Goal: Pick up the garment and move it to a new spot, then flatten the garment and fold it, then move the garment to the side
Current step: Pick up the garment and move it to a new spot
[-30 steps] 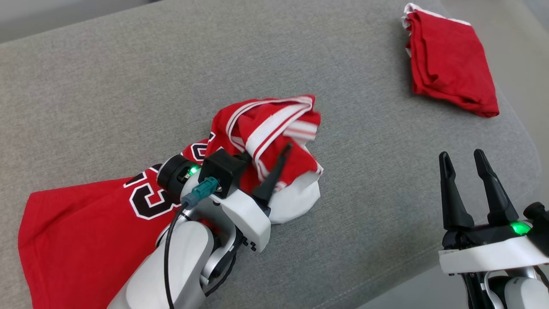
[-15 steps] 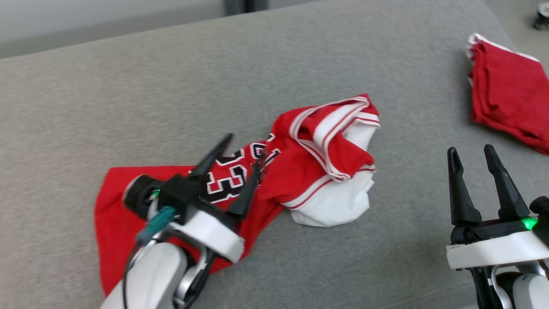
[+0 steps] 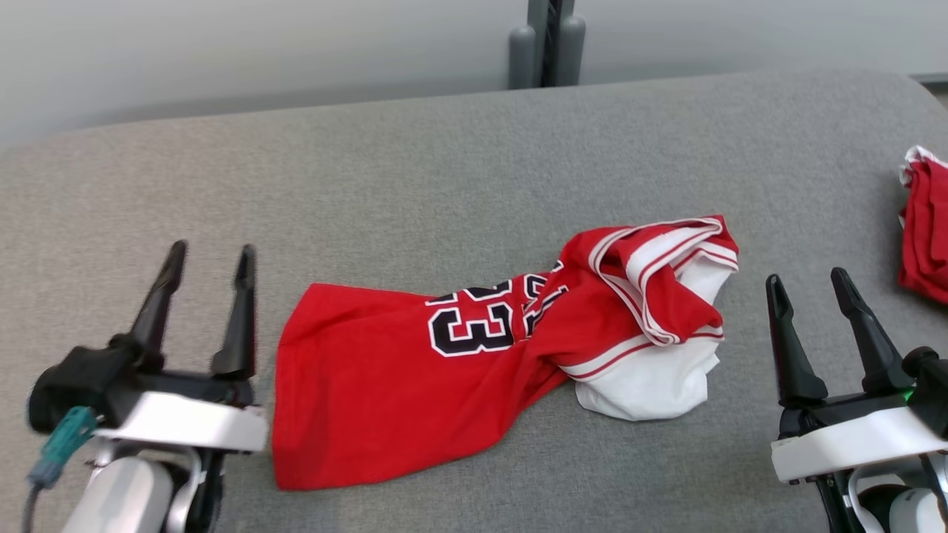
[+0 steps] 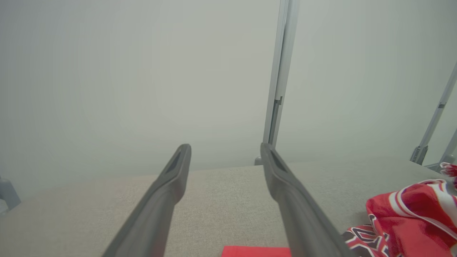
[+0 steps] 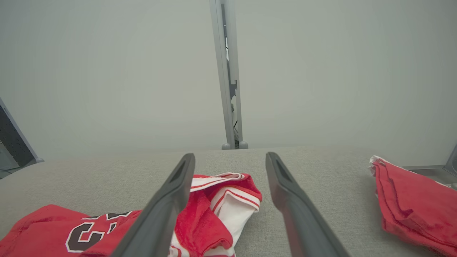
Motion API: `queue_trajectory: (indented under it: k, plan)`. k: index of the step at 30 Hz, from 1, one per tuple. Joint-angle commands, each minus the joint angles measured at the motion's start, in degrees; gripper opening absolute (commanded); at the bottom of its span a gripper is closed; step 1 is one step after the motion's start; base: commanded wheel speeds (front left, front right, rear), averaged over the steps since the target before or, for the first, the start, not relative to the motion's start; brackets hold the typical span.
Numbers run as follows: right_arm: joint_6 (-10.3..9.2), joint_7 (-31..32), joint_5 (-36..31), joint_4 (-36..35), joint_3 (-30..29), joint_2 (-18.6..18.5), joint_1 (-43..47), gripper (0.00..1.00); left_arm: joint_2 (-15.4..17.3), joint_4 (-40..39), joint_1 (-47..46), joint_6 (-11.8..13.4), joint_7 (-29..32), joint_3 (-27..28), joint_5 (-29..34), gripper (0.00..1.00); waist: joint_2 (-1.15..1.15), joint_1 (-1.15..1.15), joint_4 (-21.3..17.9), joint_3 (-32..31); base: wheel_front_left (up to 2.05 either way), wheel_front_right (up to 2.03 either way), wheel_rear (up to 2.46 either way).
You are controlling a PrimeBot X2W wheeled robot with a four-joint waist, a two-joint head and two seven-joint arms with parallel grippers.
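Red jersey (image 3: 370, 385), black white-edged "23", crumpled on grey cushion (image 3: 370, 185); left gripper (image 3: 212, 252), right gripper (image 3: 806, 277) both spread, empty.

left hand (image 3: 212, 252): long dark fingers (image 3: 238, 326), white cuff (image 3: 185, 426), teal plug (image 3: 61, 443) on a grey cable | right hand (image 3: 806, 276): same look, lil green LED (image 3: 908, 397)
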Motion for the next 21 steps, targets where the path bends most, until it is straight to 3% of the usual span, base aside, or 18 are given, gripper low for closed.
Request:
queue_trajectory:
  k: [1,8,21]
  plan:
    - [-0.02,0.3,-0.3,-0.1,-0.2,-0.2,0.4,1.0,0.4,-0.1,0.7,0.2,-0.2,0.3,-0.1,1.0,0.0,0.0,1.0,-1.2,0.0,0.0,0.0]
    - [-0.02,1.7,-0.4,0.1,0.3,-0.7,2.5,1.0,2.5,-3.8,8.1,0.5,-0.3,4.3,0.5,1.0,0.0,0.0,2.0,-4.1,0.0,0.0,0.0]
    - [-0.02,2.9,-0.4,-1.5,-0.4,-0.8,7.6,1.0,2.6,-9.8,16.0,3.0,1.5,3.1,0.8,1.0,0.0,0.0,1.9,-8.4,0.0,0.0,0.0]
